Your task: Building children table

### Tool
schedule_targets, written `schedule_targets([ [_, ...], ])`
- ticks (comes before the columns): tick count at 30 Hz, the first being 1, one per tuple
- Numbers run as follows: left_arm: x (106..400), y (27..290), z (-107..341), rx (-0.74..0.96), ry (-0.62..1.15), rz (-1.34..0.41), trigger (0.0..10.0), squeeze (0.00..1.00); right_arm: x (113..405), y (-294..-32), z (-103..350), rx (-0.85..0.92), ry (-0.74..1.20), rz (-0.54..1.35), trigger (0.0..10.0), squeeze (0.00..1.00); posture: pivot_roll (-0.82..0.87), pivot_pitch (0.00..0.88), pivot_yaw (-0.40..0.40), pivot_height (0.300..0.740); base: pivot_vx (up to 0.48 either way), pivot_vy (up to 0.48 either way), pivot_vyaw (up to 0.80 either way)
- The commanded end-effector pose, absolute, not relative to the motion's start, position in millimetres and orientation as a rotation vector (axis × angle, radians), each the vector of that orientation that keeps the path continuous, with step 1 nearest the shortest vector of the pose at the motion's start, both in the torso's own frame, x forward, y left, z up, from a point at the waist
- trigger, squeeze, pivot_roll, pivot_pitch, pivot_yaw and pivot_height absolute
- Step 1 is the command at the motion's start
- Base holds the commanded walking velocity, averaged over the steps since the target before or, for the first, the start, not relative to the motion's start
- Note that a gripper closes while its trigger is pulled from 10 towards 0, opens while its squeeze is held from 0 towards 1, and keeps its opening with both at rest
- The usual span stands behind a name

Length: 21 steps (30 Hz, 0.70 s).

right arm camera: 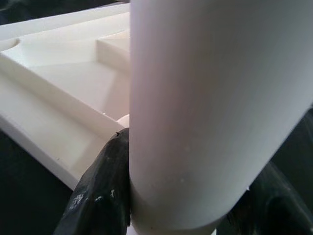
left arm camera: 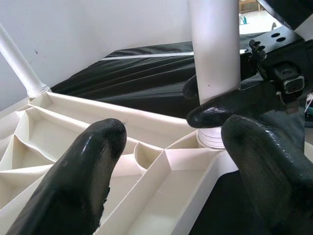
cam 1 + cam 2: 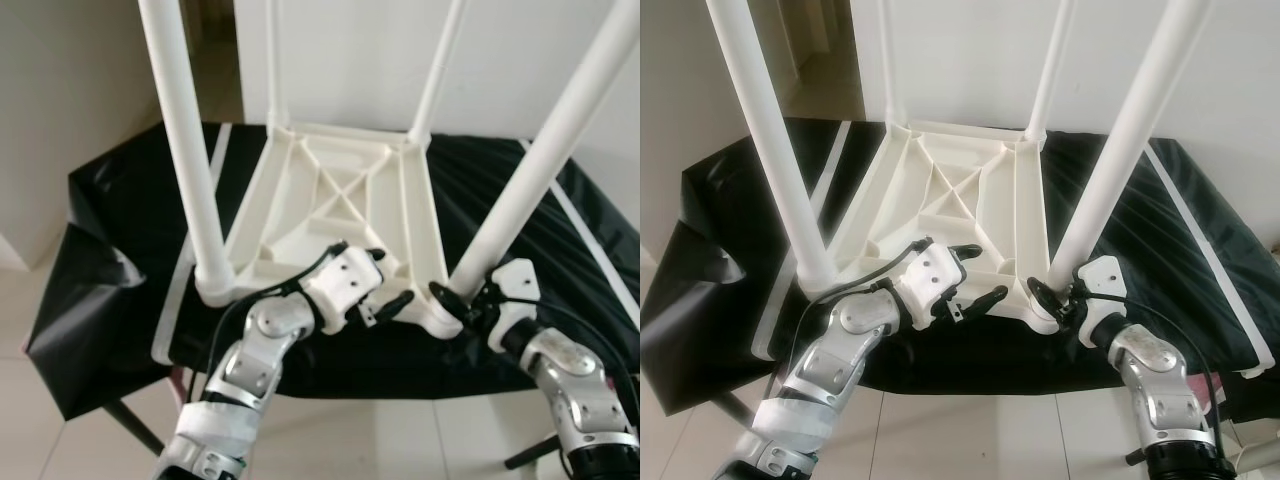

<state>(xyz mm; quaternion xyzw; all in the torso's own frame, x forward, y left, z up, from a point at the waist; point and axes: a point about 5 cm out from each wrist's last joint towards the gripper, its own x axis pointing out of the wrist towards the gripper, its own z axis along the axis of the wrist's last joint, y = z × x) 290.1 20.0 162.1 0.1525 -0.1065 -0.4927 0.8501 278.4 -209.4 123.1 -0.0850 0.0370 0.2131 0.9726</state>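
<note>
A white plastic children's table [image 3: 330,210] lies upside down on a black-covered surface, its ribbed underside facing up. Several white legs stand up from its corners. My right gripper [image 3: 455,298] is shut on the base of the near right leg [image 3: 540,160], where it enters its socket. In the right wrist view a black finger [image 1: 102,191] presses against that leg [image 1: 210,98]. My left gripper [image 3: 390,278] is open above the table's near edge, just left of that corner, with nothing between its fingers [image 2: 83,171]. The near left leg [image 3: 190,160] stands free.
The black cloth [image 3: 120,220] with white stripes drapes over the work surface and hangs down at the left. A white wall [image 3: 520,60] stands close behind. Pale floor tiles [image 3: 60,450] and a dark stand leg [image 3: 135,425] show below the near edge.
</note>
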Motion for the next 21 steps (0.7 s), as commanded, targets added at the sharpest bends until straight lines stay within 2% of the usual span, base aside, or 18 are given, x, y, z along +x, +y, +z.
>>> schedule_targets([
  [1,293.4,21.7,161.0,0.311,-0.227,-0.956,10.0,0.00,272.8,-201.1,103.2,-0.159,0.178,0.399,10.0,0.00,-0.04,0.000,-0.038,0.740,0.000,0.000,0.00],
  [11,293.0,21.1,160.7,0.308,-0.229,-0.959,10.0,0.00,278.2,-194.2,105.4,-0.104,0.188,0.255,10.0,0.00,-0.05,0.000,-0.036,0.740,0.000,0.000,0.00],
  [12,293.3,20.7,161.2,0.307,-0.230,-0.958,10.0,0.00,281.0,-194.1,106.2,-0.083,0.192,0.183,10.0,0.00,-0.04,0.000,-0.037,0.740,0.000,0.000,0.00],
  [14,293.3,20.7,161.2,0.307,-0.230,-0.958,10.0,0.00,281.0,-194.1,106.2,-0.083,0.192,0.183,10.0,0.00,-0.04,0.000,-0.037,0.740,0.000,0.000,0.00],
  [17,293.8,21.3,161.7,0.306,-0.231,-0.952,10.0,0.00,280.9,-184.3,105.8,-0.047,0.201,0.044,10.0,0.00,-0.04,0.000,-0.044,0.740,0.000,0.000,0.00],
  [21,293.7,21.8,161.5,0.304,-0.230,-0.945,10.0,0.00,280.2,-178.6,104.5,-0.016,0.201,-0.047,10.0,0.00,-0.03,0.000,-0.053,0.740,0.000,0.000,0.00],
])
